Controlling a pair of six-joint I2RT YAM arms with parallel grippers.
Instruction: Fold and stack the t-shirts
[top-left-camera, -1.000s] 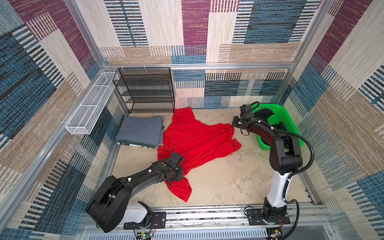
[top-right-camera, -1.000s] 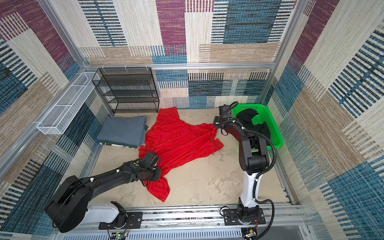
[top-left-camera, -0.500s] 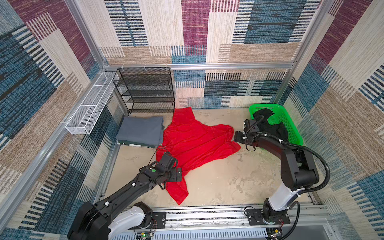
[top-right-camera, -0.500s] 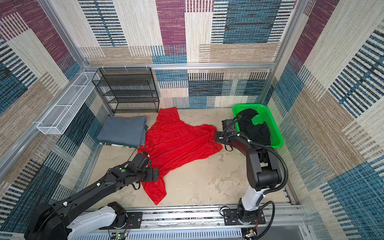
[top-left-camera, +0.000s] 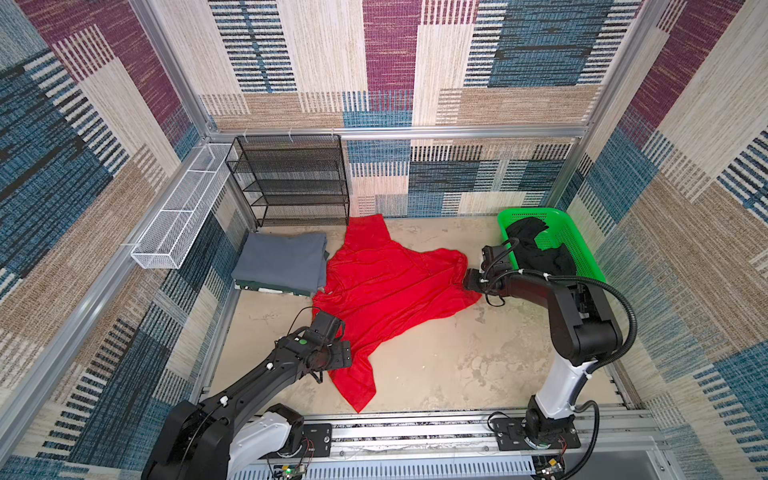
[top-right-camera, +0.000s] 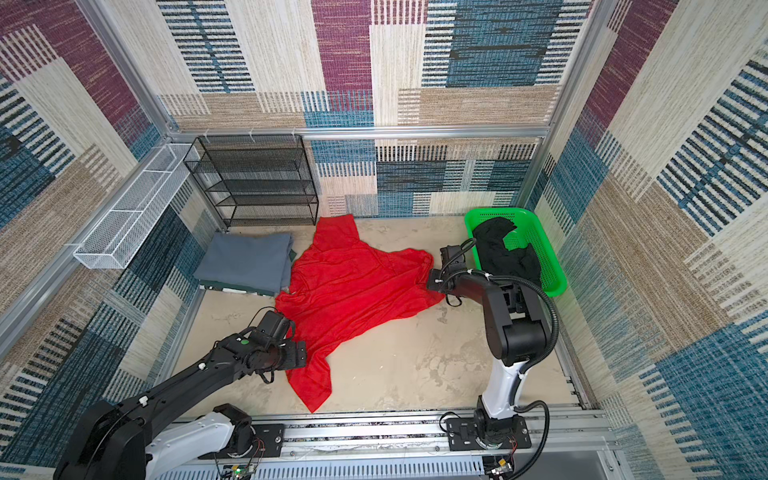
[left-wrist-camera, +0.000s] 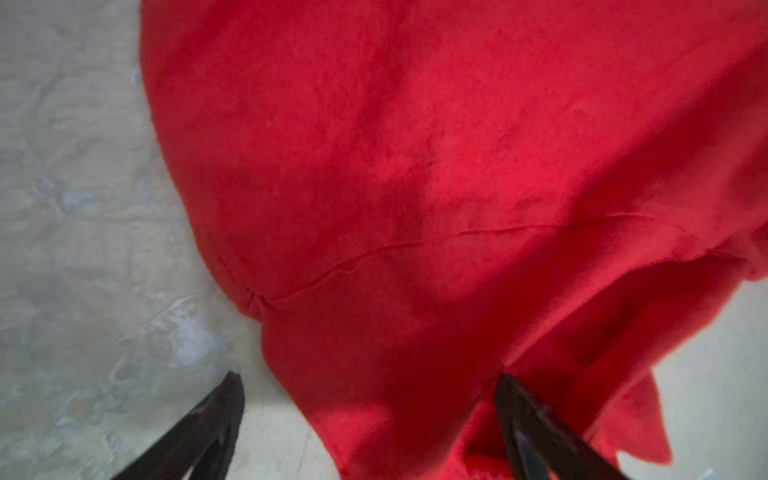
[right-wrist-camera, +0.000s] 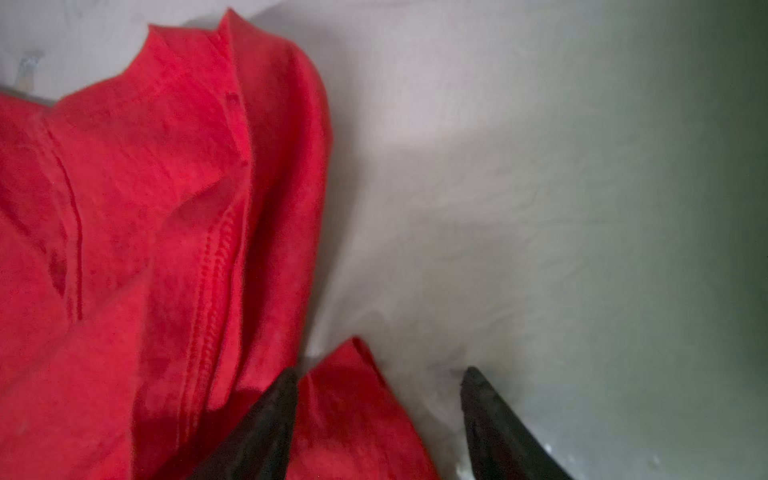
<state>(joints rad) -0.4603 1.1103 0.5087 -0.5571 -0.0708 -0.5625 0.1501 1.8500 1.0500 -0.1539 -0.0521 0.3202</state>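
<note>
Red t-shirt (top-left-camera: 386, 291) lying from near left to far right, left gripper (left-wrist-camera: 370, 375) astride its near-left edge, jaws apart, right gripper (right-wrist-camera: 381, 370) around its right corner, jaws apart.

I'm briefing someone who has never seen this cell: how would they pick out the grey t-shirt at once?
Find the black mesh shelf rack at the back. On the table in front of it lies the grey t-shirt, right beside the red t-shirt. It is folded into a flat rectangle on top of a folded pile; the red one lies spread and rumpled, the black t-shirt bunched in the green basket.
</note>
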